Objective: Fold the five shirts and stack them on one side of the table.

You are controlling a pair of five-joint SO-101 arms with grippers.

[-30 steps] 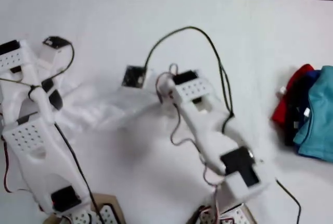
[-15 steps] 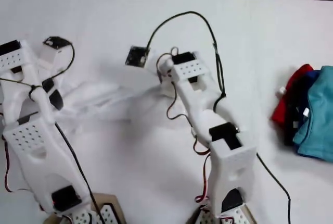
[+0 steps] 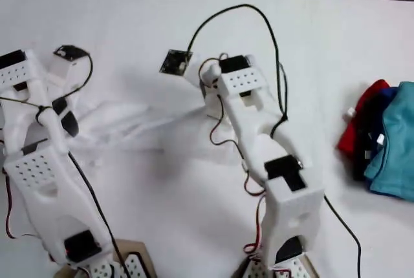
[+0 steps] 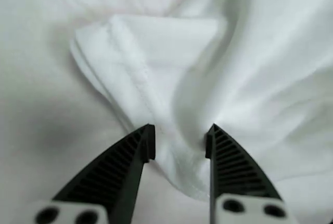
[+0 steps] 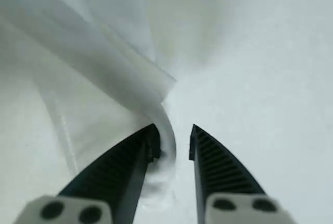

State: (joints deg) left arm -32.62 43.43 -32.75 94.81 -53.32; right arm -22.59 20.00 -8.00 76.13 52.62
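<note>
Having drawn the crumpled white cloth shirt (image 3: 129, 126) toward the far edge of the tabletop (image 3: 323, 45), the right gripper (image 5: 173, 140), pinching it like the left gripper (image 4: 179, 140), readies a fold.

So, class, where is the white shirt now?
In the high view the white shirt lies stretched on the table's left half, between the left gripper and right gripper.

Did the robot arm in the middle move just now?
Yes. The middle gripper went toward the far edge of the table, pulling the white shirt along with it. The coloured shirt pile stayed where it was.
</note>
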